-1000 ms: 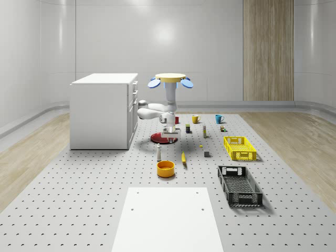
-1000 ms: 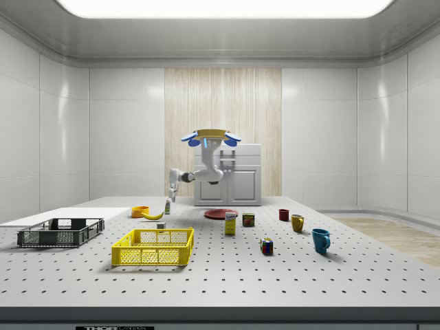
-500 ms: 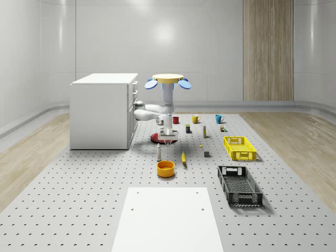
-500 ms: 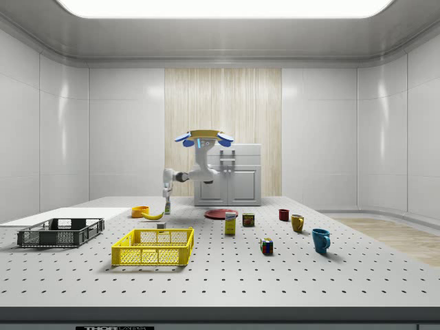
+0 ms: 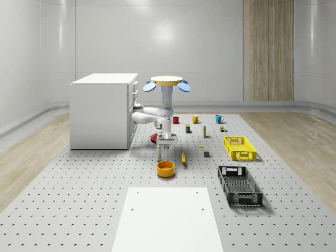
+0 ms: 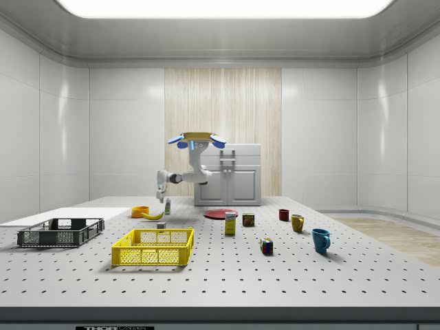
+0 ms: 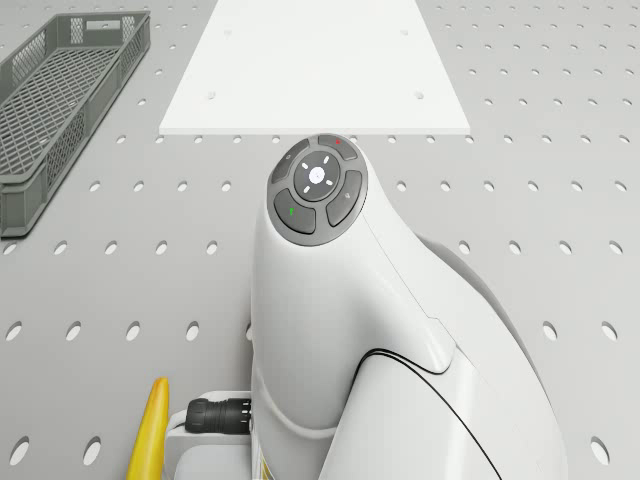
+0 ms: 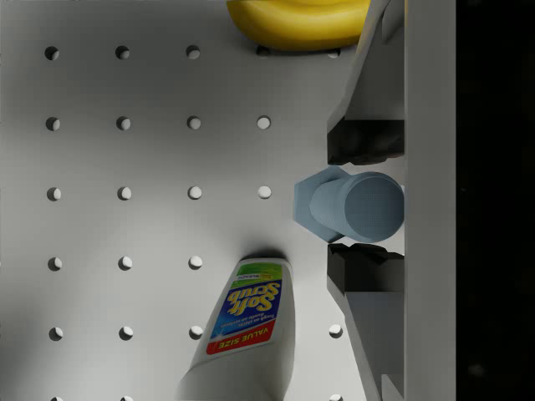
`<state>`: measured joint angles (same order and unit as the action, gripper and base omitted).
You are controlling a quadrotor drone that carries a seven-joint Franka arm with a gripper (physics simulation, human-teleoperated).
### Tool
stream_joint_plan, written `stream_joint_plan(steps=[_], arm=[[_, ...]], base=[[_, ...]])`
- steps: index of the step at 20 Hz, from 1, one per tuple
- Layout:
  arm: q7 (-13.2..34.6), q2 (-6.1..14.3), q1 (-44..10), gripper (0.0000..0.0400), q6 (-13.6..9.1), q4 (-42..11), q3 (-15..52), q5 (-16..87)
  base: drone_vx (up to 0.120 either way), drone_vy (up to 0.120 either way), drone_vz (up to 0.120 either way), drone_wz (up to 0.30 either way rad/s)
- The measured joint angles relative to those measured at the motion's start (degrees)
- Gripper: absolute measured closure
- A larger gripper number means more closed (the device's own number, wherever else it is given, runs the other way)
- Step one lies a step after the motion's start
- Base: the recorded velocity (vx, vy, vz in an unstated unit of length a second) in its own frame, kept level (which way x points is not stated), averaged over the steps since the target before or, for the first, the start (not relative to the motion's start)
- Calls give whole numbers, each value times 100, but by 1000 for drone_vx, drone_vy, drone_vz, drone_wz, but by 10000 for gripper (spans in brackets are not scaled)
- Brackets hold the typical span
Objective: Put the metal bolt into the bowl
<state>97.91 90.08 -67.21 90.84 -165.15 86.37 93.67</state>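
Pale panelled walls, a wood strip, white cabinet, perforated floor.

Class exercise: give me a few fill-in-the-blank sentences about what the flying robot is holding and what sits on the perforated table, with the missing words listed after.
1. The hand is shut on the metal ____.
2. The bowl on the perforated table is ____ in colour.
3. In the wrist view, the white bottle standing beside the hand reads "Soft ____".
4. In the whole-scene view, the yellow crate lies farther from the camera than the ____ crate.

Missing words: bolt; orange; Scrub; black
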Motion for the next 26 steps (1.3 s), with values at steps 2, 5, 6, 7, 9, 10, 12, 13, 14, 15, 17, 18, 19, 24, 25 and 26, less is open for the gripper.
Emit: stream_joint_plan(steps=[2,5,6,7,9,10,12,13,14,15,17,18,19,24,25,26], arm=[[0,10,-1,262,9,0,1,-4],[1,24,-2,262,22,0,3,-9],[1,28,-2,262,26,0,4,-11],[2,32,-2,262,30,0,4,-12],[2,41,-3,262,38,0,5,-15],[2,45,-3,262,42,0,6,-17],[3,52,-3,262,49,1,7,-20],[2,56,-4,262,52,1,7,-21],[4,59,-4,262,55,1,8,-22],[3,63,-4,262,59,1,8,-24],[2,70,-4,262,65,1,9,-26],[3,73,-5,262,68,1,10,-28],[3,76,-5,262,71,1,10,-29],[3,90,-6,262,84,1,12,-34],[4,93,-6,262,87,1,12,-35],[5,95,-6,262,89,1,12,-36]], base=[[120,-20,0,0],[120,-27,0,0],[120,0,0,0],[120,0,0,0],[120,0,0,0],[120,0,0,0],[120,0,0,0],[120,0,0,0],[120,0,0,0],[120,0,0,0],[120,0,0,0],[120,0,-40,0],[120,0,-40,0],[120,0,-72,0],[120,0,-120,0],[120,0,-120,0]])
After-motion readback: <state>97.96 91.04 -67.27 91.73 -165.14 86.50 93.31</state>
